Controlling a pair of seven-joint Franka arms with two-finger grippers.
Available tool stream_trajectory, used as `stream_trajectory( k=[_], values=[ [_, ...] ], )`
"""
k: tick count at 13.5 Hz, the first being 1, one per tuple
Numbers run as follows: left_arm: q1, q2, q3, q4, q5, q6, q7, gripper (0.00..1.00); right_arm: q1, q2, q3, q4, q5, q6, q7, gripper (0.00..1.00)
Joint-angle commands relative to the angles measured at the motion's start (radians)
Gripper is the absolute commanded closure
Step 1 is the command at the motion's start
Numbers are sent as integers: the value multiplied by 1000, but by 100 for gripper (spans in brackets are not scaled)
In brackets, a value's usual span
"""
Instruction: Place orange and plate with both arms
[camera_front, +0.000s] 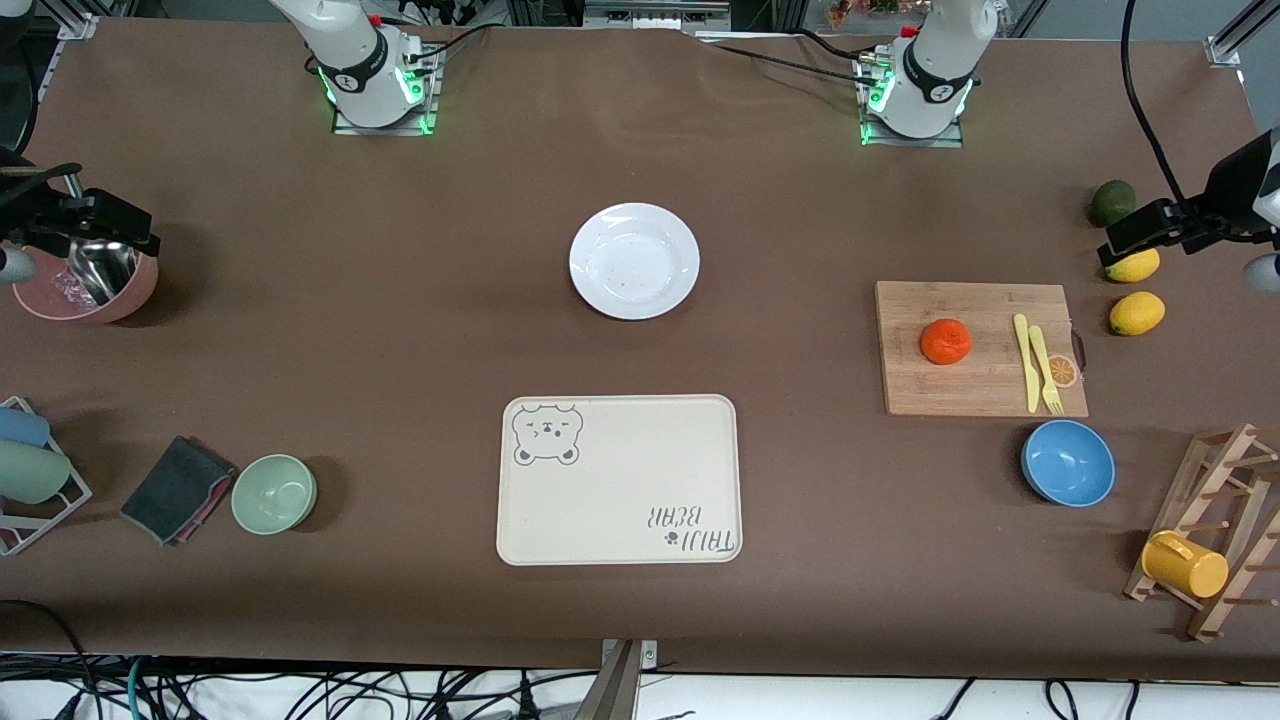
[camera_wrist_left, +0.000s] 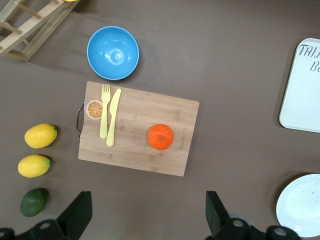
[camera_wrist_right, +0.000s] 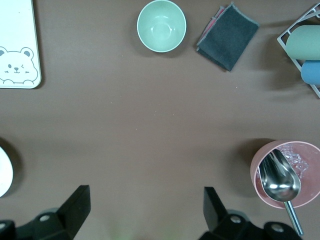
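Nothing picked up yet; both arms parked high at the two ends of the table.

Orange (camera_front: 945, 341) resting on the wooden cutting board (camera_front: 975, 395), toward the left arm's end of the table, beside the yellow fork (camera_front: 1046, 372) and knife (camera_front: 1025, 362) but not touching them. Plate (camera_front: 634, 260) lying flat on the bare table near the middle, well apart from the board, farther from the front camera than the cream tray (camera_front: 620, 480).

Left gripper (camera_wrist_left: 150, 220) released, fingers spread wide, holding nothing, hanging over the table edge near the lemons (camera_front: 1135, 313) and the dark avocado (camera_front: 1111, 202). In the left wrist view, orange (camera_wrist_left: 160, 136) sitting almost straight ahead of the open jaws, so clearly the nearer arm for the fruit. Round fruit, no long axis, so probably any angle of approach good enough.

Right gripper (camera_wrist_right: 145, 220) also released and empty, over the pink bowl (camera_front: 95, 290) with the metal scoop (camera_wrist_right: 280, 180). Plate lying toward the middle from this hand, only its rim visible at the edge of the right wrist view (camera_wrist_right: 4, 172). About equally distant from both bases, so most likely left for the right arm. Tray probably the goal for both, though only a guess.
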Motion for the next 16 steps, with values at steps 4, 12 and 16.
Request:
stream_trajectory(
  k=[4, 12, 16],
  values=[
    [5, 5, 1, 17, -5, -16, 14, 0, -6, -5, 5, 12, -7, -10, -11, 0],
    [5, -1, 0, 19, -4, -38, 11, 0, -6, -4, 5, 12, -6, -5, -11, 0],
    [10, -6, 1, 19, -2, -71, 22, 0, -6, -4, 5, 12, -6, -7, -11, 0]
  ],
)
